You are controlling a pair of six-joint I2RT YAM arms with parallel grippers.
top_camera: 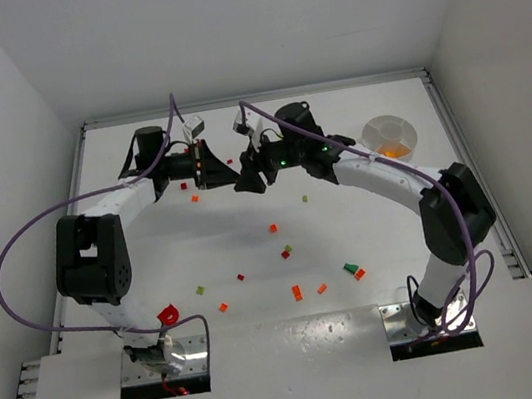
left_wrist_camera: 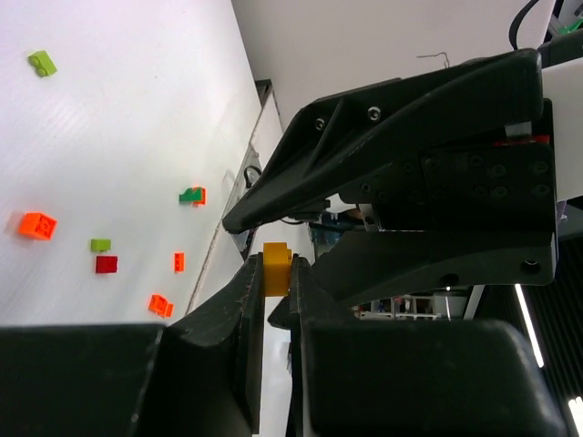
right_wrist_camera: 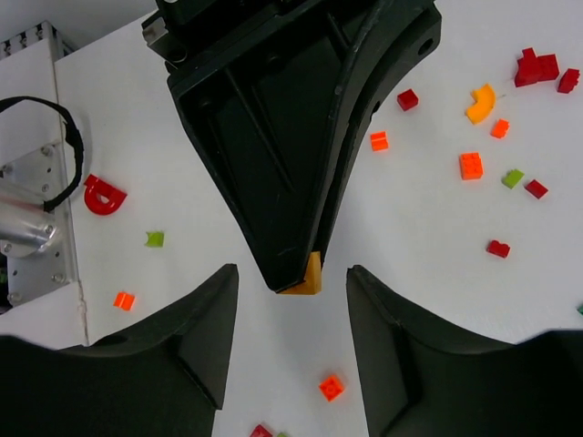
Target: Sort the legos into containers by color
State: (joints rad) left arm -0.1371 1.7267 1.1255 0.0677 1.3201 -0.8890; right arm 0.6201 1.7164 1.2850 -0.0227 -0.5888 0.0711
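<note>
Nearest the arm bases, well short of the dish (top_camera: 373, 128) and to its left, loose legos (top_camera: 297, 293) lie scattered on the table (top_camera: 254, 252) — red, orange and green, none touched by either arm. Farther out, about level with the dish and well to its left, the two arms meet tip to tip in what looks like a handover. The left gripper (left_wrist_camera: 276, 293) is clamped tight on a yellow-orange brick (left_wrist_camera: 277, 268), which pokes just past its fingertips. The right gripper (right_wrist_camera: 290, 289) stands partly open, one jaw on each side of that brick with a clear gap to both; it grips nothing yet.

To do the step well, the right jaws should be centred on the exposed end and close on the brick alone, not on the left fingertips. The left should let go only once the pinch is firm — so little brick shows that a slanted bite would likely flick it out.

The right wrist view shows the gaps on either side of the brick. The left wrist view shows how the left pads sandwich it and how little sticks out. Only the top view shows the dish, farthest away, with orange pieces (top_camera: 395, 150) in one compartment; there the brick itself is hidden between the grippers.
</note>
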